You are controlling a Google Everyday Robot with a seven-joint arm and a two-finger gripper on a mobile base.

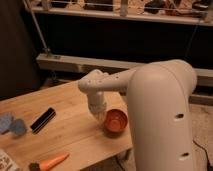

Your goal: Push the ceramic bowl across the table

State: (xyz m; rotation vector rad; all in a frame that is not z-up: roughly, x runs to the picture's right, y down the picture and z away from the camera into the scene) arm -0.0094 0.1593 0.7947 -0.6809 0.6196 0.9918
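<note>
One ceramic bowl point(116, 121) sits on the table point(70, 127) just beside the end effector point(101, 115).

You're looking past the arm point(155, 110), whose broad white shell fills the right half of your view. Its wrist bends down over the table point(72, 136). The bowl point(116, 121) is tilted near the table's right edge, its glossy inside facing you. The gripper point(101, 115) sits low at the bowl's left side, against or just beside the rim. To your left, well apart from the bowl, a black bar point(43, 120) lies flat on the wood. Two blue things point(18, 127) lie by the far left edge, and a carrot toy point(54, 162) lies near the front edge. Behind the table a pale rail point(65, 64) runs across a dark backdrop.
</note>
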